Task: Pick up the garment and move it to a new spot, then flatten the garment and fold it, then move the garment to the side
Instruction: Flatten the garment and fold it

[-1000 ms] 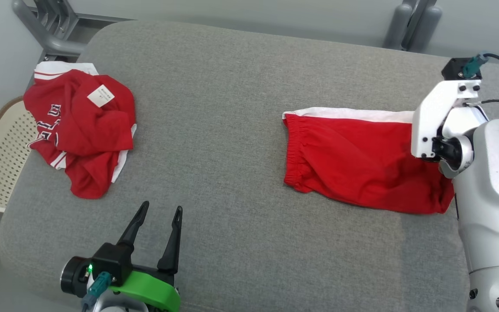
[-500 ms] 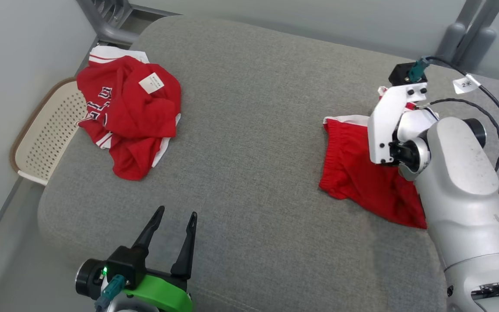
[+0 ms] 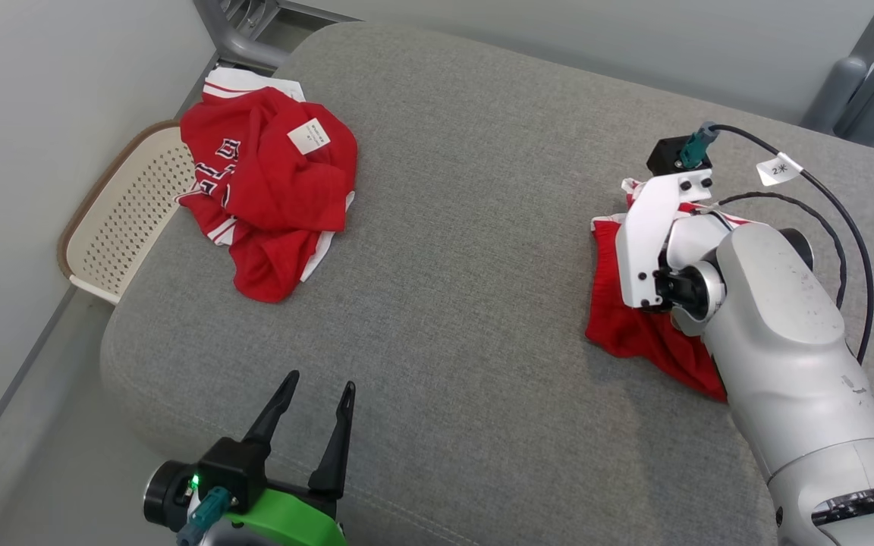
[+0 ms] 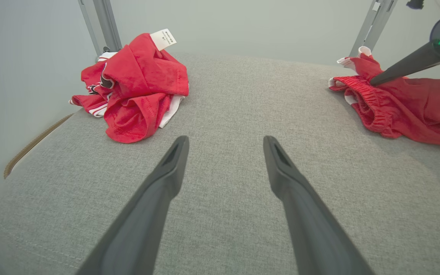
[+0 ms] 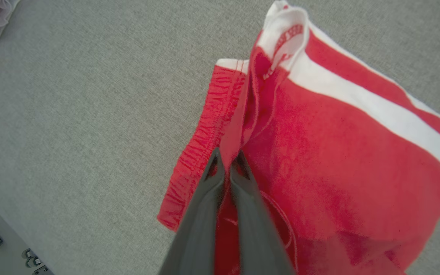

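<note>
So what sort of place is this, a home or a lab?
Probably a test room for folding clothes: a grey padded surface holding red shorts and a crumpled red jersey, bare pale walls, metal posts behind.

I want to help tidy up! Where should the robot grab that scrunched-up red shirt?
Probably the raised fold beside the white tag on the red shirt, coming down from above. The cloth is bunched high there, giving a ridge to pinch; its left edge sticks out past the grey cushion, over the basket. The open left gripper is nearer.
</note>
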Available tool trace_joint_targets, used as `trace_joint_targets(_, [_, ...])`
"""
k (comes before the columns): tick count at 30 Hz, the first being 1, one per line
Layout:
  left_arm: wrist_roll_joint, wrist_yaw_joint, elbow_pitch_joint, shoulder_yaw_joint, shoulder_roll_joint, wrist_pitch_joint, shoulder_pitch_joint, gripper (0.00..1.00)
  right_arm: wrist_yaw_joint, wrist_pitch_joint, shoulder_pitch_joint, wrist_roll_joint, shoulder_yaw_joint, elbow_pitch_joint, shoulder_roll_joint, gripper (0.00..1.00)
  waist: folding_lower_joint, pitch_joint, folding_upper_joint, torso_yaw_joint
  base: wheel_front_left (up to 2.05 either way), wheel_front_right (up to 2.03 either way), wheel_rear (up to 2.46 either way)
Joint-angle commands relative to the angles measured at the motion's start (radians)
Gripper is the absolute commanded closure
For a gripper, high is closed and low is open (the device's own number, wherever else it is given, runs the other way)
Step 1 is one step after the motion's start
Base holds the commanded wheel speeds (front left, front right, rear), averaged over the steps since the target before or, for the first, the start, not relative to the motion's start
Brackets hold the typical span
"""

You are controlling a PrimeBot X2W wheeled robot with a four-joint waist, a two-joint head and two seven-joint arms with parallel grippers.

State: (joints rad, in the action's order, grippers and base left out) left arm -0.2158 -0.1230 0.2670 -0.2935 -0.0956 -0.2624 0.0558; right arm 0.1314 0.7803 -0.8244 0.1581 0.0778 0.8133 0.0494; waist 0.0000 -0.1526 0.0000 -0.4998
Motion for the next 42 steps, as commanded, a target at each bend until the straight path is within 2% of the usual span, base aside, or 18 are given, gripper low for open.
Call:
trace_joint_targets(1, [0.009,-0.001,0.003,-0.003,0.003,-0.003,-0.007,0.00,-0.001,-0.012,0.006,-0.003,-0.004,0.010,0.002,1.00,0.0000,0.002,0.0000,-0.004,0.00,0.00,0.00])
trace_joint_targets(2, [0.011,-0.002,0.006,-0.006,0.002,-0.003,-0.007,0.00,-0.001,-0.025,0.005,-0.013,-0.009,0.016,0.002,0.32,0.0000,0.003,0.0000,-0.006,0.00,0.00,0.00])
trace_joint_targets(3, [0.012,-0.003,0.009,-0.008,0.001,-0.003,-0.005,0.00,-0.001,-0.041,0.004,-0.026,-0.024,0.021,0.002,0.00,0.0000,0.003,0.0000,-0.007,0.00,0.00,0.00])
trace_joint_targets(8, [0.012,-0.004,0.014,-0.007,0.001,-0.003,-0.008,0.00,-0.001,-0.108,-0.015,0.023,-0.026,0.035,0.002,0.00,0.0000,0.018,0.0000,0.000,0.00,0.00,0.00])
trace_joint_targets(15, [0.010,-0.003,0.009,0.010,-0.010,-0.003,-0.021,0.00,-0.001,-0.231,-0.021,-0.031,-0.065,-0.003,0.003,0.00,0.0000,0.046,0.0000,0.031,0.00,0.00,0.00])
trace_joint_targets(23, [0.014,0.000,0.001,0.013,-0.013,-0.003,-0.028,0.00,-0.001,-0.303,0.086,-0.100,-0.074,-0.070,0.071,0.00,0.0000,0.068,0.0000,0.072,0.00,0.00,0.00])
trace_joint_targets(24, [0.014,0.000,0.000,0.015,-0.013,-0.003,-0.026,0.00,-0.001,-0.316,0.105,-0.106,-0.081,-0.079,0.076,0.20,0.0000,0.067,0.0000,0.076,0.00,0.00,0.00])
trace_joint_targets(25, [0.015,0.000,-0.002,0.015,-0.013,-0.003,-0.022,0.00,-0.001,-0.328,0.127,-0.110,-0.082,-0.087,0.078,0.62,0.0000,0.065,0.0000,0.078,0.00,0.00,0.00])
trace_joint_targets(26, [0.016,0.000,-0.002,0.015,-0.013,-0.003,-0.019,0.00,-0.001,-0.339,0.145,-0.110,-0.084,-0.094,0.076,0.73,0.0000,0.065,0.0000,0.079,0.00,0.00,0.00])
trace_joint_targets(27, [0.016,0.000,-0.003,0.017,-0.014,-0.003,-0.017,0.00,-0.001,-0.355,0.160,-0.109,-0.085,-0.106,0.073,1.00,0.0000,0.062,0.0000,0.081,0.00,0.00,0.00])
trace_joint_targets(34, [0.019,0.008,-0.021,0.030,-0.008,-0.003,-0.006,0.00,-0.001,-0.450,0.252,-0.102,-0.066,-0.165,0.040,1.00,0.0000,0.041,0.0000,0.083,0.00,0.00,0.00])
trace_joint_targets(42, [0.024,0.004,-0.026,0.032,0.003,-0.003,-0.008,0.00,-0.001,-0.458,0.322,-0.091,0.011,-0.171,0.009,1.00,0.0000,0.035,0.0000,0.061,0.00,0.00,0.00])
